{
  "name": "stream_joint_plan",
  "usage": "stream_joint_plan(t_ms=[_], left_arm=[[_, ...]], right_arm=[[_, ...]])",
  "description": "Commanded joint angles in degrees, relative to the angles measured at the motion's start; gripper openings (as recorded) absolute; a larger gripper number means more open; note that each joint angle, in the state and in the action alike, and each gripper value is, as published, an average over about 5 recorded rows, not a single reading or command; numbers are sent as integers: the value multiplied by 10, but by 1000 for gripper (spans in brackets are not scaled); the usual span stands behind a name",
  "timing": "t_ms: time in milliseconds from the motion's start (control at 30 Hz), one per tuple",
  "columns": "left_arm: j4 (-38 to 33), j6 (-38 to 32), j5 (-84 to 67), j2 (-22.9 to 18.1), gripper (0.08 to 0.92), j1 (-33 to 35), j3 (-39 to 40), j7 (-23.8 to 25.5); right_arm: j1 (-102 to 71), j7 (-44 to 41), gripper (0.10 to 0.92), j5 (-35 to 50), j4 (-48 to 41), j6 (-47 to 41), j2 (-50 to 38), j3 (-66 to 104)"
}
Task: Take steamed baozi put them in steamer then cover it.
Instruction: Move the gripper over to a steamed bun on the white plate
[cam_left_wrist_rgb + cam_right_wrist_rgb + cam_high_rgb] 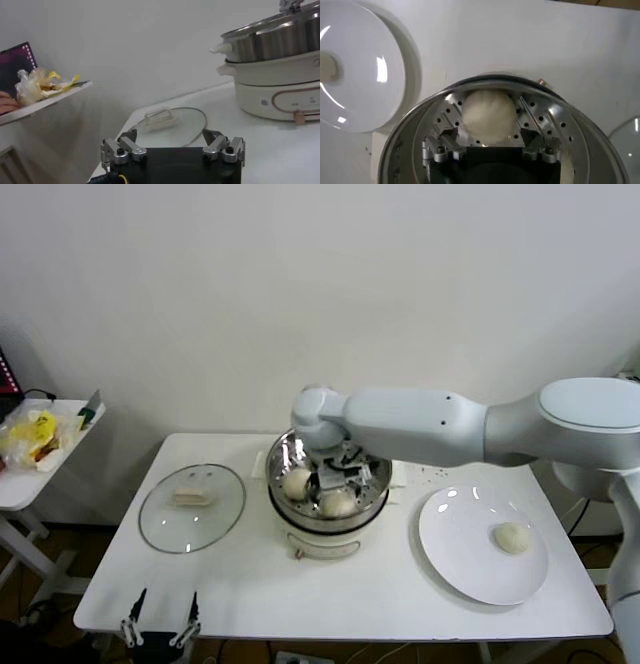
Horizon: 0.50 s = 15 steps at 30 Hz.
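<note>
The steel steamer (372, 496) stands mid-table on its white base. Two baozi show in it in the head view, one at the left (297, 482) and one at the front (338, 503). My right gripper (342, 469) is down inside the pot. In the right wrist view it (488, 131) is open, with a baozi (487, 115) lying on the perforated tray between its fingers, a small gap on each side. Another baozi (512, 537) lies on the white plate (470, 569). The glass cover (192, 506) lies flat on the table, left of the steamer. My left gripper (160, 624) is open and empty at the table's front left edge.
A small white side table (30, 474) with a yellow bag (35, 434) stands to the left. The wall is close behind the table. In the left wrist view the cover (170, 122) lies ahead of the left gripper (172, 145), and the steamer (280, 75) stands to the right of it.
</note>
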Motion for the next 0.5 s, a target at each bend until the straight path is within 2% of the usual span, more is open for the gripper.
stream_joint_plan(t_ms=[33, 133, 267, 500], left_arm=[[-1, -1, 1, 4, 823, 0, 1, 0], [-1, -2, 2, 6, 823, -1, 3, 0], [-2, -2, 4, 8, 823, -3, 5, 1], [-4, -1, 4, 9, 823, -7, 8, 2]], right_arm=[[66, 18, 823, 32, -2, -44, -79, 30], [108, 62, 823, 85, 1, -106, -137, -1], [174, 134, 823, 216, 30, -247, -222, -95], [161, 151, 823, 323, 81, -454, -380, -129]])
